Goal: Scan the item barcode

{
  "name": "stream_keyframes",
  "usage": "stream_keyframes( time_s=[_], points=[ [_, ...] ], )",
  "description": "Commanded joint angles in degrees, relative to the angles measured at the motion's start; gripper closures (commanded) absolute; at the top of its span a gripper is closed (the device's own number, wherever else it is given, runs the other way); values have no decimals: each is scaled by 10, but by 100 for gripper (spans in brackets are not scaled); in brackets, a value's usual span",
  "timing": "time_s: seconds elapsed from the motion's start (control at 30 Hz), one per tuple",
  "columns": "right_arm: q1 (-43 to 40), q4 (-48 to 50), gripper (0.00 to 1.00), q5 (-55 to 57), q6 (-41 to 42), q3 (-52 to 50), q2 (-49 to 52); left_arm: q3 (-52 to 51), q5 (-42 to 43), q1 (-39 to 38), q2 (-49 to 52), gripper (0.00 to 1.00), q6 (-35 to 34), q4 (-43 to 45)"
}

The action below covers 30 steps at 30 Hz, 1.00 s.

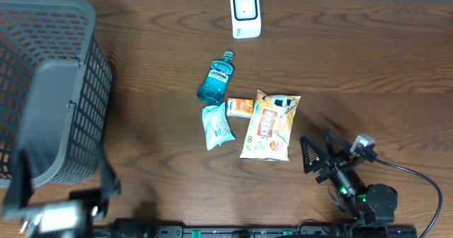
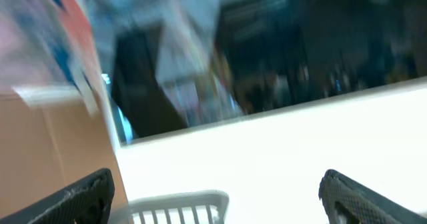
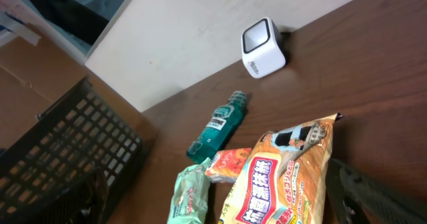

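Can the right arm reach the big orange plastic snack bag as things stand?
Probably yes: the open right gripper sits close beside the orange plastic snack bag, and nothing lies between them.

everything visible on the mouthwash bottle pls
The mouthwash bottle is small, of see-through teal plastic, with a Listerine label on its face and a dark cap. It lies flat on the table, cap end toward the scanner, base end close beside the orange packet and the green pack; whether they touch is unclear.
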Motion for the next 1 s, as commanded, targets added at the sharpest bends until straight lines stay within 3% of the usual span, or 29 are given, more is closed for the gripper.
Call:
stream_keyframes(
  time_s=[0.0,0.2,0.37,0.83,0.97],
  points=[
    [2,-2,1,-9,6,0,-3,-25,4,2,25,2,-3,-12],
    [2,-3,1,-15,6,0,-3,-70,14,2,80,2,-9,-5],
    [2,-4,1,-22,-35,0,-3,-105,64,2,80,2,-19,55],
    [2,-4,1,-30,-55,0,61,-150,64,2,-63,2,-23,14],
    [2,-4,1,-18,-55,0,85,-161,68,2,-57,2,-22,10]
  ],
)
